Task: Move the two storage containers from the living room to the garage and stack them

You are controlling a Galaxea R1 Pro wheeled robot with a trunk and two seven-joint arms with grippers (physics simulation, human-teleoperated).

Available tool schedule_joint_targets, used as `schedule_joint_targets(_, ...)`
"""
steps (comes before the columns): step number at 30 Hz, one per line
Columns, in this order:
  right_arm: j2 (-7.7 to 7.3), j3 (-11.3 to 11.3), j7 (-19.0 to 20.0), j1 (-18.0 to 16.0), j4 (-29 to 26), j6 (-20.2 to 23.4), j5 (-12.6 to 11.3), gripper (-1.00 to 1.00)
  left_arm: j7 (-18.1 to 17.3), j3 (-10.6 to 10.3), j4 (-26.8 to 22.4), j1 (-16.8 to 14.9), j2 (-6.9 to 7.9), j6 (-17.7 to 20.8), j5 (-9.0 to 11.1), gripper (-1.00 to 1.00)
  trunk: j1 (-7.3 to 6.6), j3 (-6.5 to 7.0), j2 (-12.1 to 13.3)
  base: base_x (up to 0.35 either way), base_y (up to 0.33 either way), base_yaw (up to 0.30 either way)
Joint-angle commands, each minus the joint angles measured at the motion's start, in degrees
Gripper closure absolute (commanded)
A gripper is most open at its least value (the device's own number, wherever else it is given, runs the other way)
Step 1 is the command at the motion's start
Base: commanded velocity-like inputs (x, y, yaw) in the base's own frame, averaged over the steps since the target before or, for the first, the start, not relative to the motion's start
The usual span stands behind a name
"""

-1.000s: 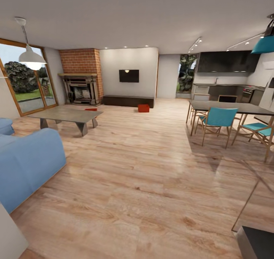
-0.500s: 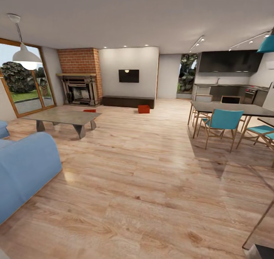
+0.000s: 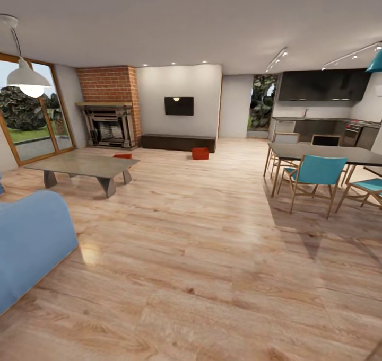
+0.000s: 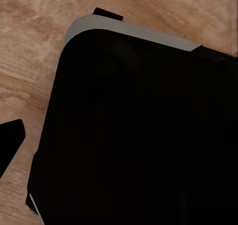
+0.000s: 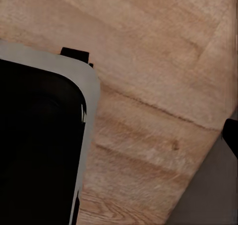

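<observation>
Two orange-red storage containers stand on the light wood-plank floor at the far end of the living room. One container (image 3: 200, 152) sits in front of the low dark bench under the black wall TV. The other container (image 3: 122, 156) is partly hidden behind the grey coffee table (image 3: 85, 165), near the brick fireplace. Both are far from me. In the left wrist view one dark fingertip (image 4: 10, 141) shows over the planks beside my black base (image 4: 139, 131). The right wrist view has a dark fingertip (image 5: 231, 136) at its edge. Nothing is held in either view.
A blue sofa (image 3: 29, 239) stands close on the left. On the right are a dark dining table (image 3: 323, 152) and teal chairs (image 3: 315, 178), with a kitchen behind. Glass doors (image 3: 26, 122) line the left wall. A wide strip of wood floor (image 3: 201, 234) leads toward the containers.
The whole picture has shifted, so the camera has moved forward: the sofa and dining chairs slid toward the edges. The containers have not moved.
</observation>
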Motion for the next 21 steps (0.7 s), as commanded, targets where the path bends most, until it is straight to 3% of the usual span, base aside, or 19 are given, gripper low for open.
schedule_joint_targets(1, -0.02, 0.49, -0.03, -0.06, 0.15, -0.34, -0.59, -1.0, 0.05, 0.05, -0.03, -0.02, -0.02, 0.02, 0.26, -1.0, 0.03, -0.06, -0.03, 0.336, -0.072, 0.0)
schedule_joint_targets(21, 0.2, 0.43, -0.32, -0.06, 0.21, -0.48, -0.59, -1.0, -0.04, 0.04, -0.12, -0.02, -0.12, 0.11, -0.21, -1.0, 0.03, -0.06, -0.03, 0.314, -0.114, 0.0)
